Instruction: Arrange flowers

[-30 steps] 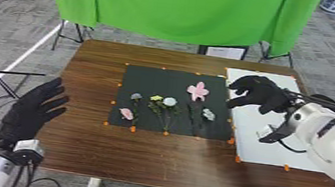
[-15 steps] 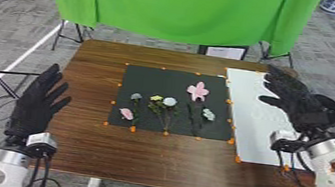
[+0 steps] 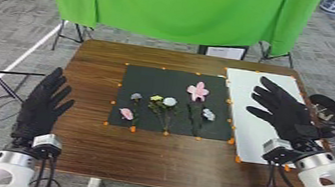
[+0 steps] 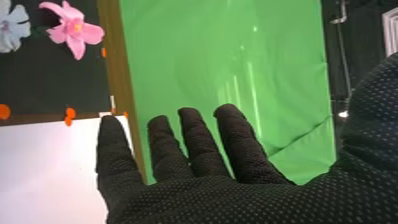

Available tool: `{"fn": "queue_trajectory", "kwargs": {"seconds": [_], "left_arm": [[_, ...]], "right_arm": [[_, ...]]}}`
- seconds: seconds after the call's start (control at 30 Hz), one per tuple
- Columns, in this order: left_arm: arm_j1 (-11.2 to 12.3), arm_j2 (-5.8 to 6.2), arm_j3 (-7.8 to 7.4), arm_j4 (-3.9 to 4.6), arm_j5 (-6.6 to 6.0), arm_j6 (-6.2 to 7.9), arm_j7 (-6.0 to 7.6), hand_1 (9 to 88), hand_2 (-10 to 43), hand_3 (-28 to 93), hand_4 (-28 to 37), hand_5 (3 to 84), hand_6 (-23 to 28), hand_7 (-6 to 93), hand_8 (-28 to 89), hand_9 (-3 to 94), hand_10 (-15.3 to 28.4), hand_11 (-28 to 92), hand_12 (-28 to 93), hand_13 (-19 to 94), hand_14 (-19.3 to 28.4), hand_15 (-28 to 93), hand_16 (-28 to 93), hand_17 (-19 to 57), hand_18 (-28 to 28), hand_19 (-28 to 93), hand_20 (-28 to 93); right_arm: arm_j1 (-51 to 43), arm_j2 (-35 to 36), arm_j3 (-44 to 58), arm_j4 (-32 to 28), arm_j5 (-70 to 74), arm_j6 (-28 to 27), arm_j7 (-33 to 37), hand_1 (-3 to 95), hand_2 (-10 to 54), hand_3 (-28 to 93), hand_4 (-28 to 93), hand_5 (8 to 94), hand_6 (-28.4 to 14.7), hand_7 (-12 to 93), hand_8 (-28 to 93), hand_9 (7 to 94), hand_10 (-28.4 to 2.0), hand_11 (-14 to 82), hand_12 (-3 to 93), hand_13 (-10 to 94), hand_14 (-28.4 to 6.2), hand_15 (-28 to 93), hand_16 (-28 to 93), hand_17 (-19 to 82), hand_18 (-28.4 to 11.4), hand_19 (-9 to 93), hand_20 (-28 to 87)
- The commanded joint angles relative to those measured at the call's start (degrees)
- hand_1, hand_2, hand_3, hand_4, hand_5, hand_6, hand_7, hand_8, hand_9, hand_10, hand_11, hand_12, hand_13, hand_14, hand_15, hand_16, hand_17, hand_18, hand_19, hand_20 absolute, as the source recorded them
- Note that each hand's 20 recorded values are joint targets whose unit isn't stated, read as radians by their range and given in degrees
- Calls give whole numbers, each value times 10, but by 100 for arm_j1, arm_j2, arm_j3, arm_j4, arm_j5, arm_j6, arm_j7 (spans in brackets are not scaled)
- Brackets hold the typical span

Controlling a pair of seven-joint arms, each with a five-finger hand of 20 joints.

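In the head view my left hand (image 3: 41, 106), fingers straight, is at the table's left edge. My right hand (image 3: 283, 107) is over the white sheet on the right, open and holding nothing. On the black mat lie a pink lily-like flower (image 3: 198, 91), a white bloom (image 3: 169, 102), a yellow one (image 3: 156, 98), a bluish one (image 3: 136, 96), a small pink one (image 3: 126, 113) and a pale one (image 3: 208, 114). From the right wrist view, my right hand (image 4: 213, 200) has straight fingers, apart from the pink flower (image 4: 76, 30) and a pale blue flower (image 4: 12, 27).
The black mat (image 3: 148, 77) and white sheet (image 3: 248, 80) lie side by side on the brown table (image 3: 140, 154), with orange markers along their edges. A dark round container (image 3: 326, 109) stands by the table's right edge. A green cloth (image 3: 182, 10) hangs beyond.
My right hand has gone from bent fingers at the mat's right edge to straight, spread fingers, and sits higher and farther right. My left hand has shifted slightly.
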Motion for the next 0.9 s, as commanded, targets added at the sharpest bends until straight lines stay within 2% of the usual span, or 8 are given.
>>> {"fn": "queue_trajectory", "kwargs": {"seconds": [0.03, 0.23, 0.37, 0.53, 0.63, 0.7, 0.83, 0.9], "left_arm": [[-181, -26, 148, 137, 0, -127, -66, 231, -62, 658, -283, 199, 25, 170, -89, 138, 86, 60, 258, 90, 125, 68, 101, -162, 235, 310, 67], [-67, -122, 185, 149, -34, -97, -26, 235, -61, 659, -283, 196, 24, 174, -90, 135, 85, 61, 259, 91, 125, 69, 103, -163, 233, 310, 69], [-281, -101, 323, 250, -43, -227, -50, 235, -62, 668, -283, 198, 24, 177, -91, 139, 86, 65, 258, 94, 125, 75, 101, -160, 228, 309, 70], [-226, -202, 349, 250, -31, -269, -103, 238, -60, 669, -283, 199, 25, 179, -94, 140, 86, 70, 255, 95, 125, 81, 98, -159, 226, 311, 73], [-374, -144, 434, 309, -24, -279, -92, 239, -59, 671, -283, 199, 25, 179, -94, 141, 86, 71, 252, 95, 125, 83, 97, -158, 226, 310, 73], [-403, -127, 448, 293, -21, -289, -132, 240, -58, 671, -283, 199, 25, 179, -95, 141, 86, 72, 250, 95, 125, 85, 95, -158, 225, 310, 73], [-252, -289, 417, 251, -83, -259, -142, 242, -54, 670, -283, 200, 25, 180, -95, 140, 87, 75, 249, 95, 125, 86, 93, -157, 222, 311, 74], [-201, -268, 386, 228, -17, -285, -193, 243, -54, 671, -282, 200, 25, 180, -95, 141, 86, 75, 247, 95, 125, 86, 93, -156, 221, 310, 75]], "right_arm": [[-158, 3, 6, -159, -24, 264, -165, 105, -90, 828, -255, 243, -44, 87, -67, 247, -118, -9, 246, 181, -115, -53, 410, -51, -230, 344, 153], [-191, -38, 8, -164, 37, 226, -69, 110, -89, 829, -253, 239, -41, 94, -68, 242, -114, -12, 247, 180, -114, -56, 414, -52, -226, 343, 150], [-182, -13, 10, -182, 107, 296, -69, 110, -89, 830, -252, 238, -40, 98, -69, 244, -115, -12, 248, 184, -114, -55, 417, -53, -227, 345, 150], [-177, -85, -25, -178, 37, 187, 6, 112, -88, 829, -252, 238, -40, 101, -71, 245, -118, -11, 250, 185, -114, -55, 419, -57, -229, 349, 150], [-187, -49, 8, -211, -1, 299, -84, 112, -88, 830, -252, 236, -41, 101, -71, 243, -118, -12, 250, 182, -115, -57, 419, -59, -229, 348, 148], [-246, -115, 44, -245, 89, 316, -37, 111, -87, 830, -252, 236, -41, 101, -72, 243, -118, -12, 250, 181, -115, -58, 419, -60, -230, 349, 147], [-304, -176, 15, -276, 51, 347, 6, 112, -85, 832, -251, 234, -40, 100, -72, 242, -119, -13, 250, 182, -115, -59, 420, -61, -230, 350, 145], [-351, -155, 89, -320, 24, 290, 35, 112, -85, 832, -251, 234, -40, 100, -72, 242, -119, -13, 250, 182, -115, -59, 420, -62, -229, 350, 145]]}}
